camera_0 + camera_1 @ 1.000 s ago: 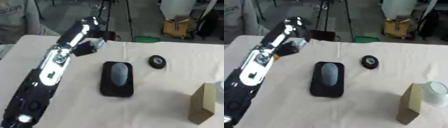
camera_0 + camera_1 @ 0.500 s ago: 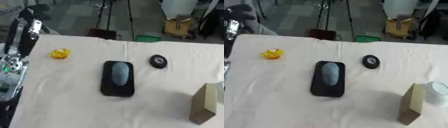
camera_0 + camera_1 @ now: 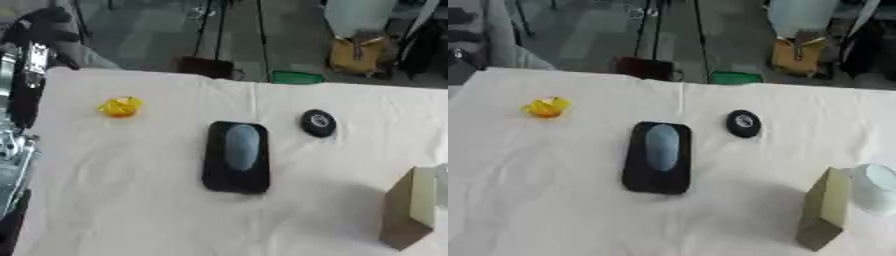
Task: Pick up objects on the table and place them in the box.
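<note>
The robot's left hand point(image 3: 39, 22) is up in the far left corner, over the edge of the table point(image 3: 131, 200). It looks like a dark blur there, so I cannot tell if its fingers are straight or curled, and I cannot see anything in it. Its arm point(image 3: 17, 120) runs down the left side, black with silver parts. The right hand is not in the pictures. Closest to the left hand, a small yellow thing point(image 3: 121, 106) lies alone on the white cloth, well apart from the arm. In the middle of the table lies a flat black tray point(image 3: 234, 165) with a long grey-blue thing point(image 3: 241, 147) lying on top of it. Just to the right of the tray, a bit farther back, sits a small round black thing point(image 3: 318, 122) with a pale spot on top. It does not touch the tray. At the near right stands a tan box point(image 3: 824, 210), upright on the cloth. Right beside it, at the right edge, is a pale blue round thing point(image 3: 875, 187). Behind the table there is a grey floor with black stand legs point(image 3: 219, 30) and a yellow thing point(image 3: 357, 52).
</note>
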`<state>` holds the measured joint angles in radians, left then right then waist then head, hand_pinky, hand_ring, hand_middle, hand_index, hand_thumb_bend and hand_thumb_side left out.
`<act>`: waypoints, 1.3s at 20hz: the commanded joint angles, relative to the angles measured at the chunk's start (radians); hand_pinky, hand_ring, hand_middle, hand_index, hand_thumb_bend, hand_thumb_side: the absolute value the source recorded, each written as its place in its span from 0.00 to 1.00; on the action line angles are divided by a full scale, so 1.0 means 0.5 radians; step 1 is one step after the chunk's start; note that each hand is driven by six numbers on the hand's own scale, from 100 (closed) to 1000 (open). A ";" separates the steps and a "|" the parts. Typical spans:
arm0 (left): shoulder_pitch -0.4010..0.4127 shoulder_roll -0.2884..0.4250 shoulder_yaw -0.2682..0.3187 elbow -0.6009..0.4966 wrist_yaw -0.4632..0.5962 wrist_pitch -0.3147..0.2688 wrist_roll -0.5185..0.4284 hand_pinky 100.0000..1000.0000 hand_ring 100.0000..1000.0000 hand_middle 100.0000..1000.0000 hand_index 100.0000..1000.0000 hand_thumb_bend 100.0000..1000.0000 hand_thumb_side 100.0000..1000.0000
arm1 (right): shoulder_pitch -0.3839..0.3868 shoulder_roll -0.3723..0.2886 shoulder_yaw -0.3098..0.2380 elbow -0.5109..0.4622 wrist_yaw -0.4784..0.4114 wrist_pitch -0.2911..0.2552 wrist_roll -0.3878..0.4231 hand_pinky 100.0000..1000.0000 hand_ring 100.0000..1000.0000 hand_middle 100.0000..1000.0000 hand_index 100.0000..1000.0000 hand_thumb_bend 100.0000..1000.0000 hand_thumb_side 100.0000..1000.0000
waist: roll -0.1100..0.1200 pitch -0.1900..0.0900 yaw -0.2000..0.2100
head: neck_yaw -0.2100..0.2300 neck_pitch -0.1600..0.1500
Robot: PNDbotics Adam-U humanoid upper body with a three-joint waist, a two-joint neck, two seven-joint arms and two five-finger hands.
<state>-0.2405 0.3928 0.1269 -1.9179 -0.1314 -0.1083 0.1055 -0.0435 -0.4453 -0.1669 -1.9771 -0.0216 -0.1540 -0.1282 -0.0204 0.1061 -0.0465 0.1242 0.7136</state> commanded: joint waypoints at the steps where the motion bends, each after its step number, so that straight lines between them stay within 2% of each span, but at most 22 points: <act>1: -0.009 0.014 0.019 -0.053 0.009 0.004 0.019 0.37 0.64 0.71 0.80 0.15 0.90 | -0.013 -0.050 -0.019 -0.046 0.016 -0.006 0.003 0.54 0.52 0.74 0.83 0.53 0.51 | 0.002 -0.023 0.002 | -0.009 0.003; 5: -0.013 0.011 0.022 -0.067 0.000 0.008 0.027 0.37 0.64 0.71 0.80 0.14 0.90 | -0.017 -0.052 -0.023 -0.046 0.015 -0.005 -0.002 0.54 0.52 0.74 0.83 0.50 0.51 | 0.003 -0.020 0.004 | -0.008 -0.009; 6: -0.012 0.009 0.023 -0.070 0.000 0.009 0.029 0.37 0.64 0.71 0.80 0.14 0.90 | -0.016 -0.052 -0.022 -0.046 0.015 -0.004 0.000 0.54 0.52 0.74 0.83 0.53 0.51 | 0.003 -0.020 0.005 | -0.004 -0.011; 26: 0.000 0.000 0.022 -0.070 0.001 0.011 0.035 0.37 0.63 0.70 0.80 0.13 0.91 | -0.017 -0.062 -0.025 -0.046 0.011 -0.010 0.003 0.54 0.52 0.74 0.83 0.52 0.51 | 0.007 -0.021 0.007 | -0.006 -0.024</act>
